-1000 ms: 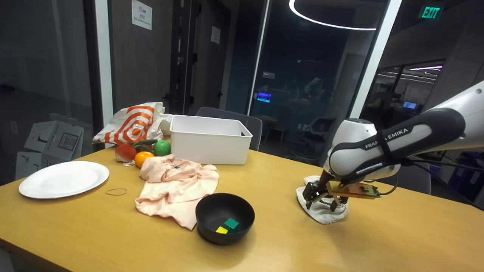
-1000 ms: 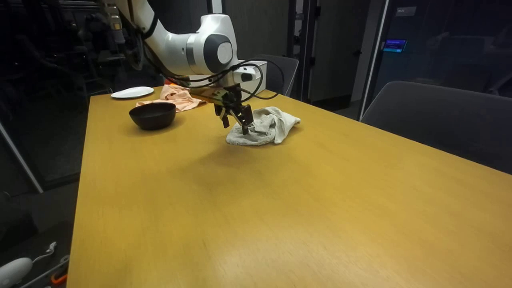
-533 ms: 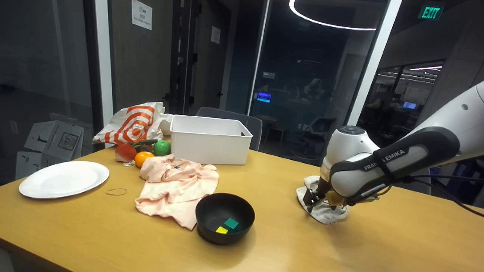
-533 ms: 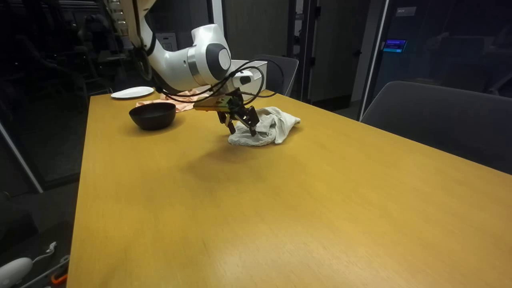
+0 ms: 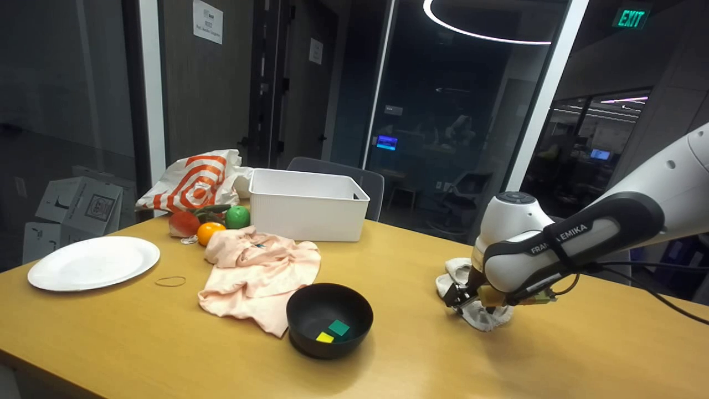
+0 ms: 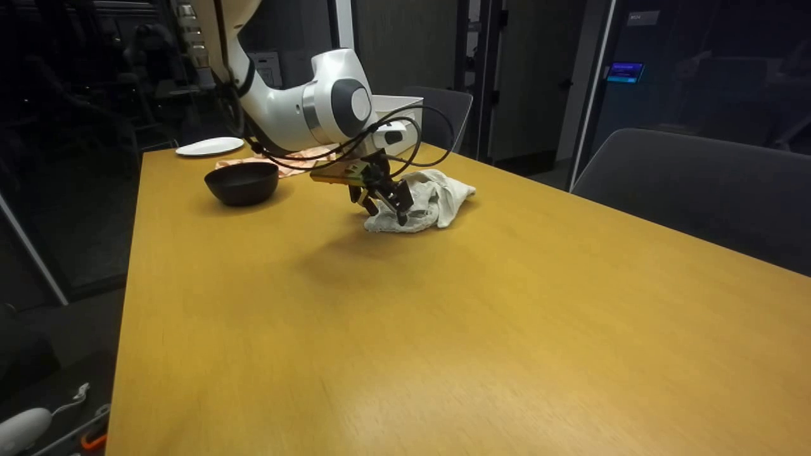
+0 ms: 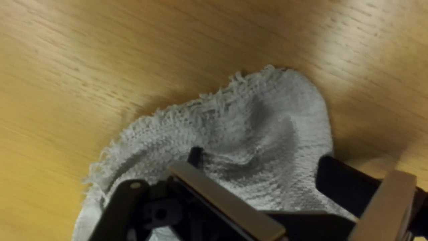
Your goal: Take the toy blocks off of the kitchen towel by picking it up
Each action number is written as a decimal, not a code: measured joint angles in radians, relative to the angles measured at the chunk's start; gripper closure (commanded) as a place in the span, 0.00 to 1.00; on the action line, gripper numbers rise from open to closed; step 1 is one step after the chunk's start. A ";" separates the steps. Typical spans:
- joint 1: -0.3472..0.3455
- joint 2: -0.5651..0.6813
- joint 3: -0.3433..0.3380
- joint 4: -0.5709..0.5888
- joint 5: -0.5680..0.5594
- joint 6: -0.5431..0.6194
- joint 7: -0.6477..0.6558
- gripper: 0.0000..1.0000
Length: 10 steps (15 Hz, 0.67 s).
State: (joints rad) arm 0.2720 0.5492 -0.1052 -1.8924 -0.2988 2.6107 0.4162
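The kitchen towel [image 6: 447, 193], pale grey-white and crumpled, lies on the table in both exterior views. Its frayed edge and rounded corner fill much of the wrist view, where the towel [image 7: 301, 93] is wrinkled beneath my gripper [image 7: 259, 162]. The fingers stand wide apart, with cloth spread under and between them but not pinched. Both tips seem to touch or nearly touch the fabric. From outside, the gripper [image 6: 387, 216] points down over the towel's near part. No toy blocks show on the towel; green and yellow ones are in the black bowl.
A black bowl [image 5: 329, 299] holding small green and yellow pieces [image 5: 338, 328] stands beside a pinkish-beige cloth [image 5: 255, 277]. Farther back are a white bin [image 5: 307, 213], fruit-like items [image 5: 211, 233] and a bag [image 5: 194, 183]. A white plate [image 5: 94, 263] lies near the table's end.
My gripper has lowered and shifted over the towel, rightward in the exterior view from behind the cables. The towel's near edge has been pushed slightly and bunched.
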 measured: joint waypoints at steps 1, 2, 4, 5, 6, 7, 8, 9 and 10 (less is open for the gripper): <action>-0.003 -0.002 0.000 0.001 0.008 0.000 0.000 0.53; -0.007 -0.003 0.000 0.002 0.015 0.000 0.000 0.60; -0.012 -0.004 0.000 0.002 0.028 0.000 0.000 0.76; -0.014 -0.005 0.000 0.002 0.036 0.000 0.000 0.84; -0.016 -0.005 0.000 0.002 0.045 -0.001 -0.001 0.86; -0.018 -0.006 0.000 0.002 0.051 -0.004 -0.001 0.89; -0.019 -0.008 -0.001 0.002 0.052 -0.011 -0.001 0.92; -0.019 -0.010 -0.004 0.001 0.051 -0.020 -0.001 0.94; -0.013 -0.015 -0.017 0.001 0.033 -0.037 0.010 0.91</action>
State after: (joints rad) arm 0.2589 0.5345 -0.1223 -1.8918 -0.2658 2.5733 0.4258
